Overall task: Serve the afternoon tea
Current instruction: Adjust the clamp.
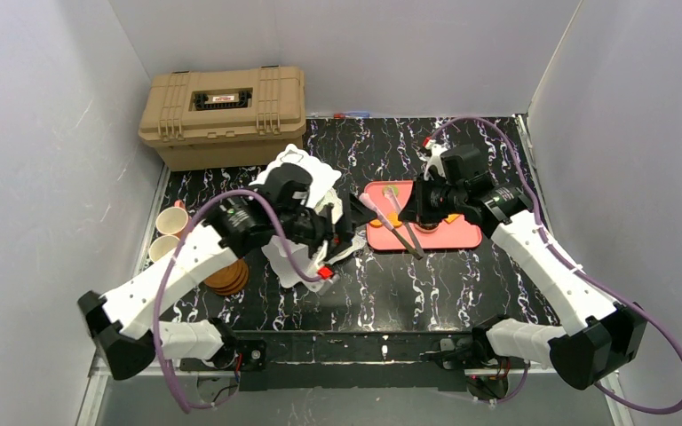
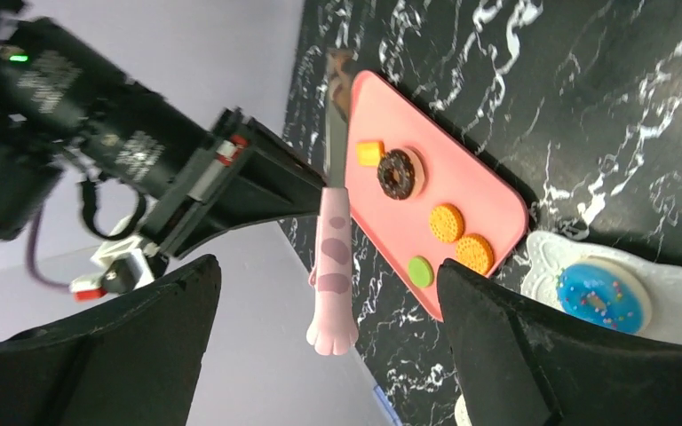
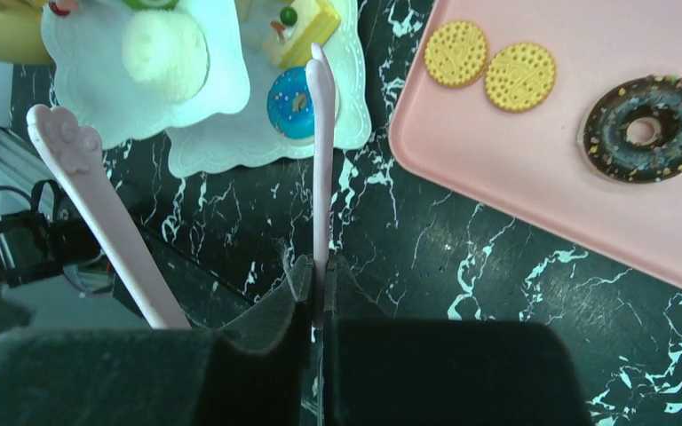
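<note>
**Afternoon tea service: both claws between stand and tray**

Right wrist view, nearest the lens: the right claw is clenched on one arm of the pink tongs. That arm's tip lies over the edge of the blue doughnut; contact cannot be judged. The other tong arm splays left and ends in a paw shape. The blue doughnut sits on a lower plate of the white stand. A white domed pastry rests on the plate above, and a yellow cake slice lies beside it. To the right, on the black marbled surface, the pink tray carries two yellow biscuits and a chocolate doughnut.

Left wrist view: the left claw is released, fingers spread wide with one arm of the pink tongs between them. This view also shows a yellow cube and a green disc on the tray.

Overhead view only: the stand is left of centre, just left of the tray and largely hidden under the left arm. The pink cup, yellow cup and stacked brown saucers stand at the left edge. The tan case lies at the far left.
</note>
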